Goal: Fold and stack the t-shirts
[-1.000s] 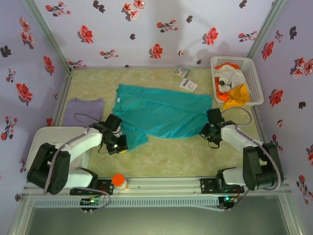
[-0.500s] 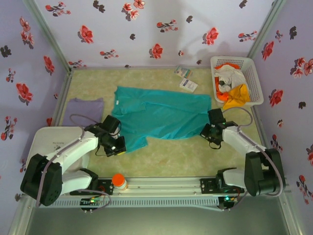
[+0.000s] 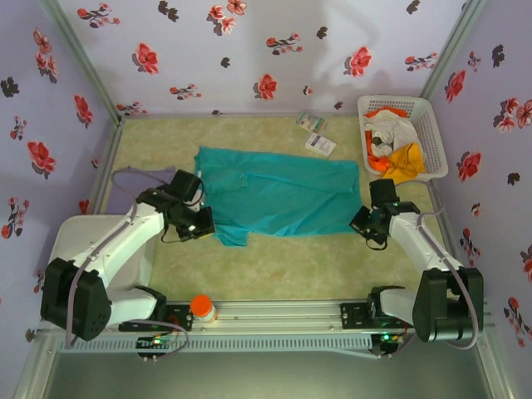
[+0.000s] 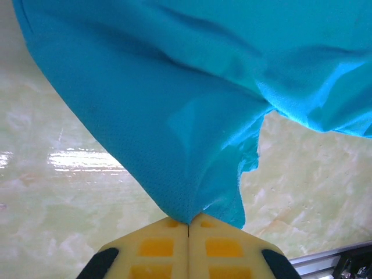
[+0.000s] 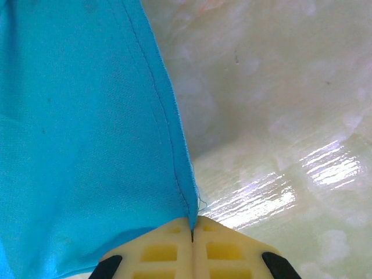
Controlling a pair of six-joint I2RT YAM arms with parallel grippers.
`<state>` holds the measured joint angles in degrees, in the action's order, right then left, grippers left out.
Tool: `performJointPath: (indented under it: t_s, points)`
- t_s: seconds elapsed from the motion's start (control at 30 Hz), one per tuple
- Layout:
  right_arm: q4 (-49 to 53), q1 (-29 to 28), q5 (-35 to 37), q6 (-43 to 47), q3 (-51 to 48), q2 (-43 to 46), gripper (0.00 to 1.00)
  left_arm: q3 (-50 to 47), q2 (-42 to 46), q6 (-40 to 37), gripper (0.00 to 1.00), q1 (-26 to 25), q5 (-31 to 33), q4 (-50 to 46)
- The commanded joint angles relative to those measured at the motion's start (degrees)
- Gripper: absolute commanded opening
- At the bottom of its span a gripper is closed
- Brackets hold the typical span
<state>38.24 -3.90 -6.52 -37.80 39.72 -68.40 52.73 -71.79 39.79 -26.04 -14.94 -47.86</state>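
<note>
Teal t-shirt (image 3: 278, 195) spread mid-table, left gripper (image 4: 189, 224) and right gripper (image 5: 192, 224) each pinching a near corner, purple t-shirt (image 3: 129, 179) at left, basket (image 3: 434, 133) far right, packets (image 3: 316, 133) behind.

My pale yellow-green, glossy marbled table (image 3: 291, 266) carries a teal cloth t-shirt (image 3: 283, 195), spread between my left gripper (image 3: 206, 224) and my right gripper (image 3: 357, 223). A pale purple cloth shirt (image 3: 133, 179) lies just left of my left gripper. A white lattice plastic basket (image 3: 436, 133) and small white packets (image 3: 320, 143) sit beyond my right gripper.
</note>
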Motion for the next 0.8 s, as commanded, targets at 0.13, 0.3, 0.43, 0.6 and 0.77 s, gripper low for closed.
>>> performJointPath:
  t_s: [0.13, 0.3, 0.43, 0.6, 0.77]
  points:
    - [0.9, 1.3, -4.0, 1.3, 1.4, -1.3, 0.00, 7.4, -2.1, -5.3, 0.00, 2.3, 0.9, -4.4]
    - [0.2, 1.8, -4.3, 0.6, 3.5, -1.7, 0.00, 11.6, -4.3, -7.5, 0.00, 4.3, 0.9, -4.4]
    - [-1.1, 2.8, -4.1, 0.6, 4.9, -3.8, 0.00, 15.2, -6.9, -9.2, 0.00, 5.3, 1.6, -4.2]
    - [-1.6, 3.8, -3.5, 1.5, 7.6, -8.0, 0.00, 20.1, -11.4, -11.9, 0.00, 6.1, 4.8, -4.4]
    - [-4.8, 4.3, -5.6, 0.1, 8.8, -10.7, 0.00, 25.7, -16.1, -14.5, 0.00, 6.7, 6.8, -4.4]
